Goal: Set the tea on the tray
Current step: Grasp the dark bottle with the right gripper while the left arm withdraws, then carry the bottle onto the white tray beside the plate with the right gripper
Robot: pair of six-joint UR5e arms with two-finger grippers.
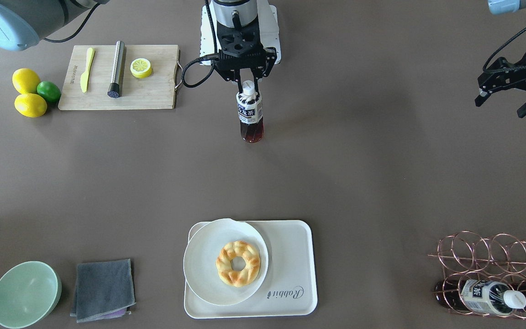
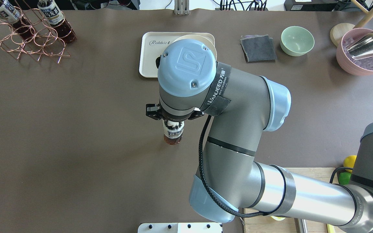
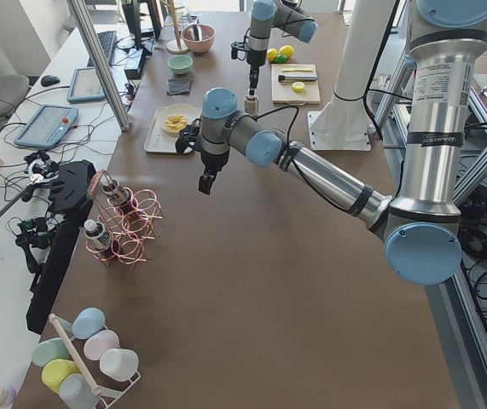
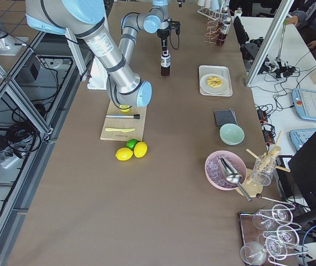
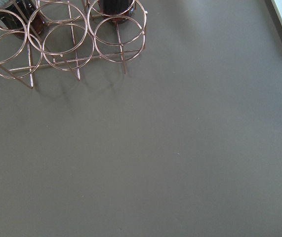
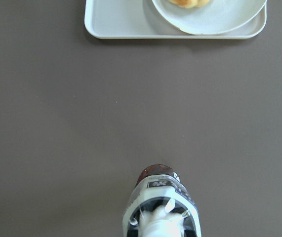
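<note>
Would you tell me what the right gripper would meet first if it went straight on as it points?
The right gripper points straight down, shut on the tea, whose base would meet the bare table first; whether it already touches is unclear. The tray is not beneath it.

— What is lying between the right pincer (image 1: 248, 83), holding the tea (image 1: 249, 112), and the tray (image 1: 290, 260)?
— Open table (image 1: 244, 183) is stretching straight ahead of it.
— And on the tray itself?
— A plate (image 1: 201, 269) with a doughnut (image 1: 238, 263) is filling the part ahead and to the pincer's right; the strip ahead-left is lying bare. The wire rack (image 1: 496, 260) is sitting far left.
</note>
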